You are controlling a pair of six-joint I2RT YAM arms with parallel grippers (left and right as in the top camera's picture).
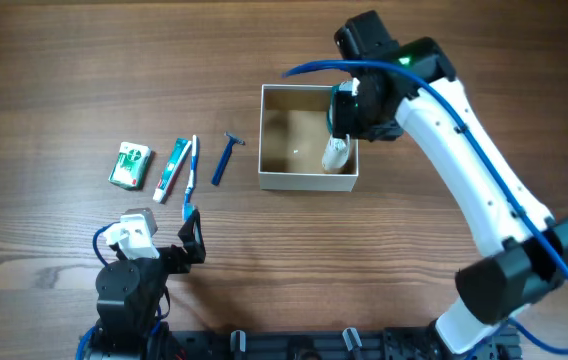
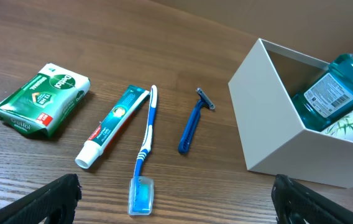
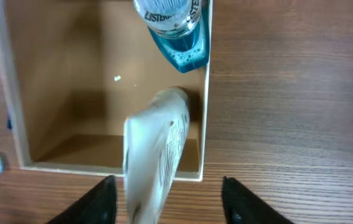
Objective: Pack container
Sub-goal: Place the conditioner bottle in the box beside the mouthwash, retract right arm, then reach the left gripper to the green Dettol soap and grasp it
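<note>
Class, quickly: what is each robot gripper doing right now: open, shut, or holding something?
Left gripper: open, holding nothing.
Right gripper: open over the box, fingers apart on either side of the white tube, not gripping it.

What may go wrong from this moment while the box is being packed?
1. The white tube leans in a corner of the container, reaching over the rim, inside the open right gripper; pulling the gripper away might tip it out.
2. The toothbrush lies close beside the toothpaste; the left gripper, taking one, might drag the other.
</note>
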